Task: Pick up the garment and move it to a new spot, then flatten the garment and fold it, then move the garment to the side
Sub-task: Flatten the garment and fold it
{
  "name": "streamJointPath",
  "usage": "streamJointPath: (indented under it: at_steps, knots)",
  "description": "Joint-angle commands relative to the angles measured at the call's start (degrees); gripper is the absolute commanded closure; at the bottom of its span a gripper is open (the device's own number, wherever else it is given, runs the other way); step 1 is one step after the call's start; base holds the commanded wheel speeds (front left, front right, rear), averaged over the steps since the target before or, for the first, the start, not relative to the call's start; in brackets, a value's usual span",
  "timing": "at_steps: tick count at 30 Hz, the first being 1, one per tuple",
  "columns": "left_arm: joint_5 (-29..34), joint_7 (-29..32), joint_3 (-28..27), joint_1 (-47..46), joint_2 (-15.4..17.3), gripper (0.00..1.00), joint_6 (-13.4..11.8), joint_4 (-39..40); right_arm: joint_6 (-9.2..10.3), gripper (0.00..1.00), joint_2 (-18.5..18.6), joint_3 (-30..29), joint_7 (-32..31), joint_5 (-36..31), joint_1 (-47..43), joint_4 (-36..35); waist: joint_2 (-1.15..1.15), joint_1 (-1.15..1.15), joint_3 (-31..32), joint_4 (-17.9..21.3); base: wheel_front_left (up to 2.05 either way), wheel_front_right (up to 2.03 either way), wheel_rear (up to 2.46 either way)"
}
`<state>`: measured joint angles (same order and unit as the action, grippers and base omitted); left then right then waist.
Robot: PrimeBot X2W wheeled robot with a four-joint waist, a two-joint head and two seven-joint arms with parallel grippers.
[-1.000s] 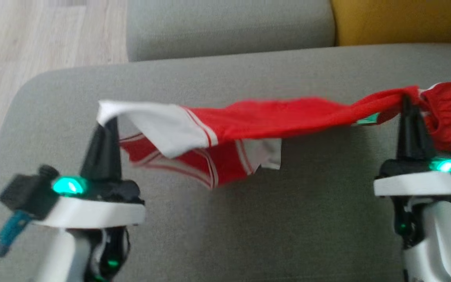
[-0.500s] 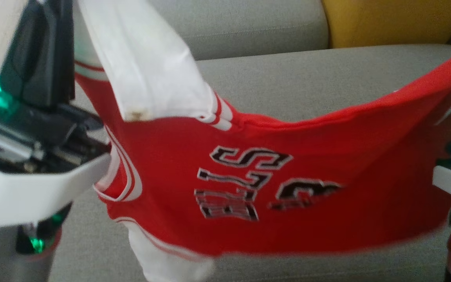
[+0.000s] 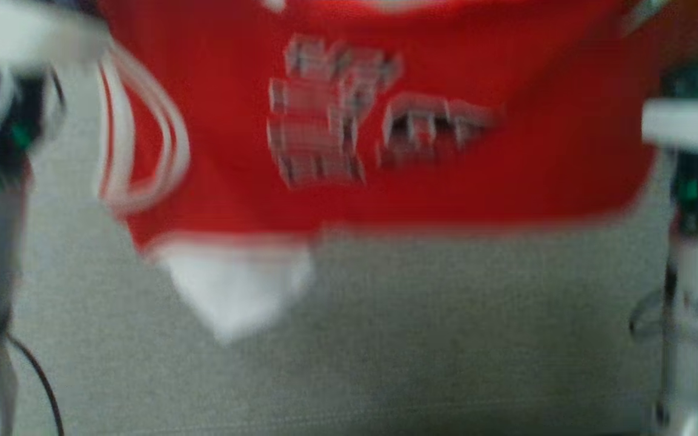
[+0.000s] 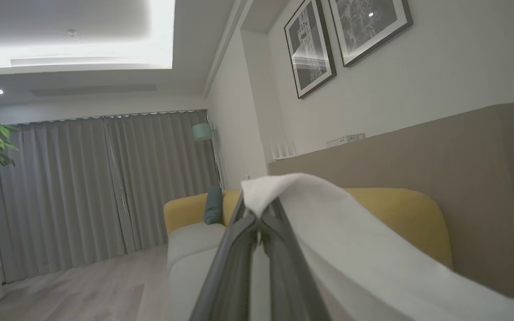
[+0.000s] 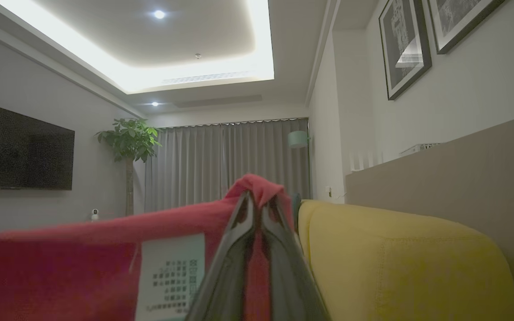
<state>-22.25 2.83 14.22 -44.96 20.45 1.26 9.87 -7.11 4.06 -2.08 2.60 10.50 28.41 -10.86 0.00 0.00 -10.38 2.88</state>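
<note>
The red and white garment (image 3: 385,181) hangs stretched in the air above the grey sofa seat (image 3: 446,339), its lettered front blurred and a white corner hanging lowest toward the seat. The left gripper (image 4: 260,214) is clamped tight on a white fold of it, and the right gripper (image 5: 257,203) is pinched closed on a red edge beside a care label (image 5: 170,276), both raised well above the seat
</note>
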Motion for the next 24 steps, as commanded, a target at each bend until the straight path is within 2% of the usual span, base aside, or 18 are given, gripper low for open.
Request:
streamJointPath:
  at_steps: [1, 3, 4, 5, 6, 9, 12, 17, 20, 24]
  knots:
    - [1.92, -0.70, -1.56, -10.51, 2.59, 1.00, 1.11, -3.65, -0.37, 1.00, -0.04, 2.18, 2.05, -1.15, 9.82, 3.94, 0.00, 0.00, -6.30, 0.34, 0.00, 0.00, 0.00]
    - [3.91, -2.24, -0.71, -17.14, 2.42, 1.00, 1.77, -9.95, -0.37, 1.00, -0.21, 2.70, 4.42, -2.73, 17.12, 11.22, 0.00, 0.00, -7.92, 0.87, 0.00, 0.00, 0.00]
    - [3.91, -2.24, -0.71, -17.14, 2.42, 1.00, 1.77, -9.95, -0.37, 1.00, -0.21, 2.70, 4.42, -2.73, 17.12, 11.22, 0.00, 0.00, -7.92, 0.87, 0.00, 0.00, 0.00]
    - [5.87, -4.17, 0.30, -23.05, 1.80, 1.00, 2.05, -16.64, -0.37, 1.00, -0.43, 2.82, 7.08, -5.34, 24.02, 18.84, 0.00, 0.00, -9.09, 1.17, 0.00, 0.00, 0.00]
    - [6.80, -5.36, 0.76, -25.78, 1.37, 1.00, 2.07, -19.67, -0.37, 1.00, -0.59, 2.34, 8.25, -6.31, 27.29, 22.43, 0.00, 0.00, -9.76, 1.22, 0.00, 0.00, 0.00]
    - [8.20, -10.27, 1.46, -32.49, -0.85, 1.00, 1.81, -26.54, -0.37, 1.00, -0.96, 0.36, 10.52, -9.97, 35.60, 31.99, 0.00, 0.00, -12.20, 0.85, 0.00, 0.00, 0.00]
    - [7.27, -14.54, 1.90, -35.08, -3.90, 1.00, 2.20, -30.90, -0.37, 1.00, -1.12, -1.45, 11.76, -13.98, 40.51, 39.35, 0.00, 0.00, -15.35, -0.42, 0.00, 0.00, 0.00]
    - [5.61, -17.40, 2.83, -29.47, -7.19, 1.00, 3.15, -34.20, -0.37, 1.00, -1.16, -3.33, 12.34, -15.35, 40.23, 49.35, 0.00, 0.00, -19.60, -3.09, 0.00, 0.00, 0.00]
    - [4.44, -17.75, 2.65, -23.35, -8.99, 1.00, 3.65, -33.35, -0.37, 1.00, -1.17, -4.95, 12.37, -15.91, 37.04, 51.55, 0.00, 0.00, -21.14, -4.36, 0.00, 0.00, 0.00]
    - [3.61, -17.80, 0.24, -14.36, -10.26, 1.00, 4.30, -27.98, -0.37, 1.00, -1.17, -5.13, 12.38, -13.90, 32.01, 52.41, 0.00, 0.00, -21.36, -4.68, 0.00, 0.00, 0.00]
